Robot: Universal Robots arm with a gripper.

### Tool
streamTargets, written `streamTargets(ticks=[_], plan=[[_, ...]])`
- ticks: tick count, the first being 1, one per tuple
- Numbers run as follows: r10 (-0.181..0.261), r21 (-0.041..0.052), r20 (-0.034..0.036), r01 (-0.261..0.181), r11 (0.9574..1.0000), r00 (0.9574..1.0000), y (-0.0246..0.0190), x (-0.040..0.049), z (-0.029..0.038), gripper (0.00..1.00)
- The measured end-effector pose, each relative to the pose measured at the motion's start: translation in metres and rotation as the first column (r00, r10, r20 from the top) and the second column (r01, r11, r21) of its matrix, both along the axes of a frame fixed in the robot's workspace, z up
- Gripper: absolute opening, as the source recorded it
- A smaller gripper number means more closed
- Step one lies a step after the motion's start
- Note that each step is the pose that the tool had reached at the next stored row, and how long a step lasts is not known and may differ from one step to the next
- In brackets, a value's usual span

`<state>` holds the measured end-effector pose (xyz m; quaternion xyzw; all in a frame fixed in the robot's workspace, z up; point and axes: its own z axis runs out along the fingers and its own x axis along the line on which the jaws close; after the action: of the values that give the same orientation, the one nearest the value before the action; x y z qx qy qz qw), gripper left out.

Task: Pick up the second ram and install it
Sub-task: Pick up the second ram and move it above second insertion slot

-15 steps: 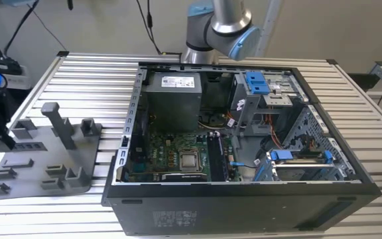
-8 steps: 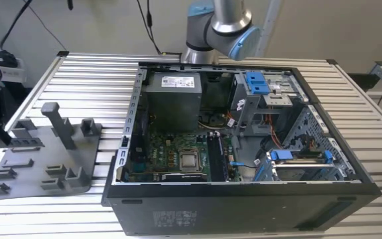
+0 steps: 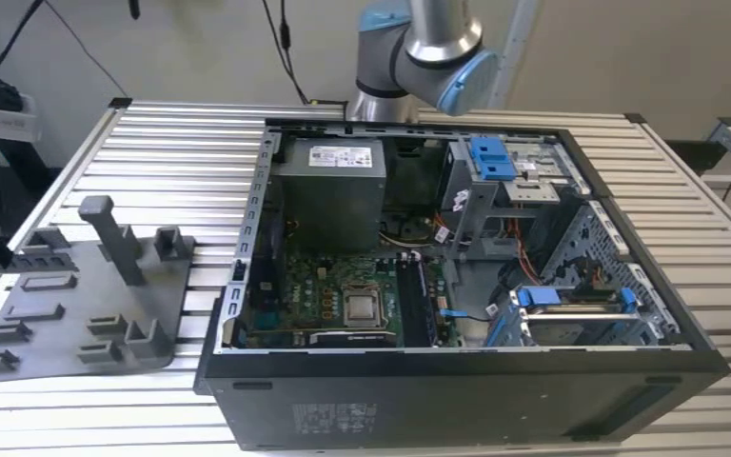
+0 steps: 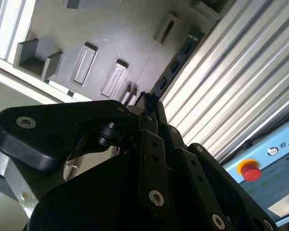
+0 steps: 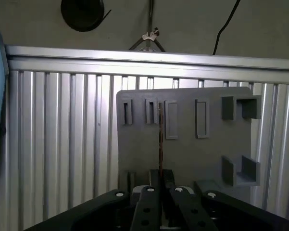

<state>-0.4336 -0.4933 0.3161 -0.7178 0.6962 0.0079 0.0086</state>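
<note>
Black linkage bars of the gripper (image 5: 160,175) are seen closest in both wrist views. Its fingers (image 5: 154,182) are set narrow, clamped on one end of the second ram (image 5: 159,137). That stick is held edge-on in the first wrist view, reaching out from the fingertips across the grey tray (image 5: 192,154). In the second wrist view the second ram (image 4: 175,65) is seen beyond the gripper (image 4: 146,102) as a dark strip with a row of chips, lined up along the border of the tray (image 4: 110,43). Whether the stick touches the tray cannot be told. Rectangular slots and small blocks are moulded into the tray, which is laid on the ribbed metal table (image 5: 62,144). A red button (image 4: 250,171) on a pale blue box is seen beside the ribbed surface.

In the exterior view the tray (image 3: 73,319) is placed at eight o'clock, with an upright post (image 3: 109,238) standing on it. The open computer case (image 3: 467,405) is set from the centre toward four o'clock, just beside the tray, with the motherboard (image 3: 327,290) and its processor (image 3: 363,307) exposed. The arm (image 3: 417,43) is mounted at twelve o'clock.
</note>
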Motion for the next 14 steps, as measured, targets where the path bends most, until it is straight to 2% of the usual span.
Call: streamTargets(ticks=[7, 14], plan=[[0.0, 0.0001, 0.0001, 0.0, 1.0, 1.0, 0.0, 0.0, 0.0169, 0.14], [0.0, 0.0, 0.0001, 0.0, 1.0, 1.0, 0.0, 0.0, 0.0385, 0.14]])
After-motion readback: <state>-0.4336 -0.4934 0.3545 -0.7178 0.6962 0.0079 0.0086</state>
